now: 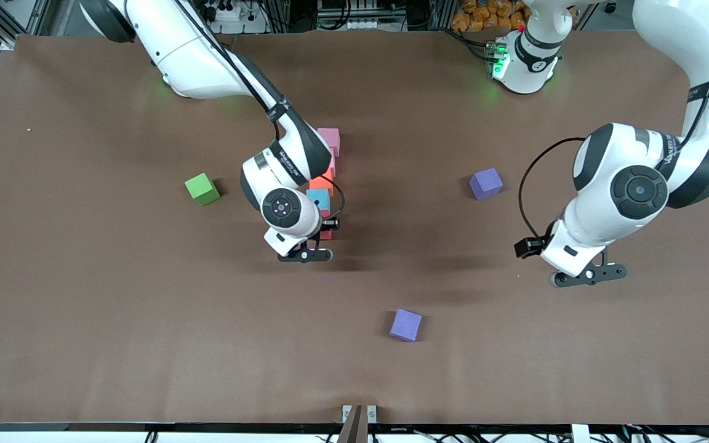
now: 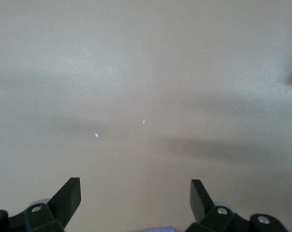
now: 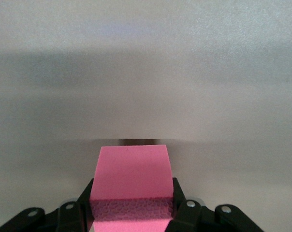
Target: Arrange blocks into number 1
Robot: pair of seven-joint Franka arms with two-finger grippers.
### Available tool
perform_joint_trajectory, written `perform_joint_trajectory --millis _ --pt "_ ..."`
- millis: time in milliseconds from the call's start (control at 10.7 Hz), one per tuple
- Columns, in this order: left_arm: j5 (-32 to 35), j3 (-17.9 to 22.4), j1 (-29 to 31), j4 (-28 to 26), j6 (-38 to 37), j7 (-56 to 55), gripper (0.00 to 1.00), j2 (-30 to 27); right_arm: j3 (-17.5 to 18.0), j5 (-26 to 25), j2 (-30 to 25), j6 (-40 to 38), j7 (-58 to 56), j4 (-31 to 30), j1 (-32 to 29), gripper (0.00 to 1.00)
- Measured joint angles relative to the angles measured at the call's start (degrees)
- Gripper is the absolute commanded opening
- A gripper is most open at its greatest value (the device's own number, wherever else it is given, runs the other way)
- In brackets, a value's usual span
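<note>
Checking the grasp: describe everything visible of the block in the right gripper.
The red block is a small matte foam cube, bright pink in the right wrist view, with a pitted face. It sits square between the fingers of the right gripper, which press its sides, at the end of the block row beside the light blue block. Whether it touches the table is unclear.

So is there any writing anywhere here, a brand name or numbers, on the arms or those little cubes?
Right arm: white lettering on its black wrist band, too small to read.
Left arm: the same kind of lettering on its black band, too blurred to read.
The blocks, the green cube and the two purple cubes: no text on any visible face.
Table: no markings.
</note>
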Motion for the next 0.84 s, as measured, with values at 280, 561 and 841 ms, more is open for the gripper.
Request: perform_joint_trajectory --millis 280,561,841 --pt "-2.5 6.9 -5.6 -2.4 -1.7 3.9 1.00 -4.9 0.0 -0.5 0.0 0.0 0.0 0.0 0.0 0.00" --pt "-5.3 11.2 -9.8 -5.8 -4.0 4.0 1.00 -11.7 0.0 -0.6 0.1 -0.1 0.0 0.1 0.0 0.00" --pt "-7.8 11.4 -9.9 -6.1 -9.5 4.1 1.00 -18.3 -0.1 -0.6 0.3 -0.1 0.0 0.1 0.0 0.55"
